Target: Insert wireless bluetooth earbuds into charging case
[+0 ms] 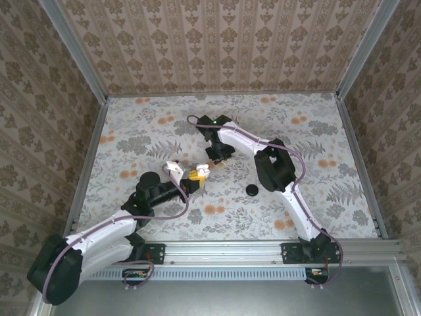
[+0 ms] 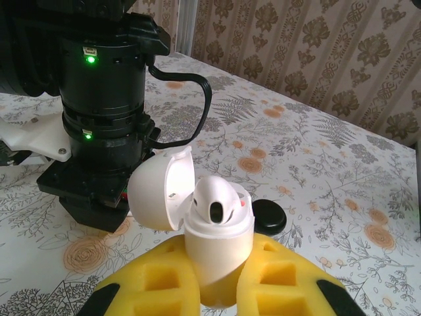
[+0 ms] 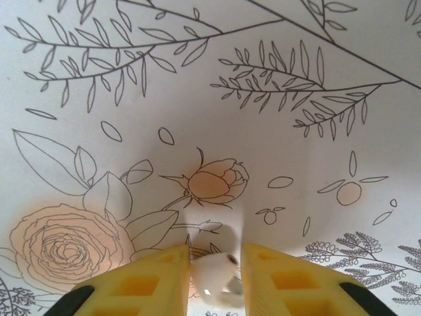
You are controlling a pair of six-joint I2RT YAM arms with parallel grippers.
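Floral table (image 1: 316,131) boxed in by patterned walls (image 1: 223,46). Clenched between the yellow pads of the left claw (image 2: 217,284): white case (image 2: 217,247), upright, long axis vertical, mouth pointing up and away from the claw. Lid (image 2: 161,187) swung open to the left of the pads. Seated earbud (image 2: 217,204) standing in the case's mouth just above the pads, stem down inside, dark opening facing back toward the wrist. Black disc (image 2: 268,216) flat on the table just beyond the claw, to the right. Grasped between the pads of the right claw (image 3: 216,276), close over the table: loose earbud (image 3: 214,273), white, blurred, axis not readable.
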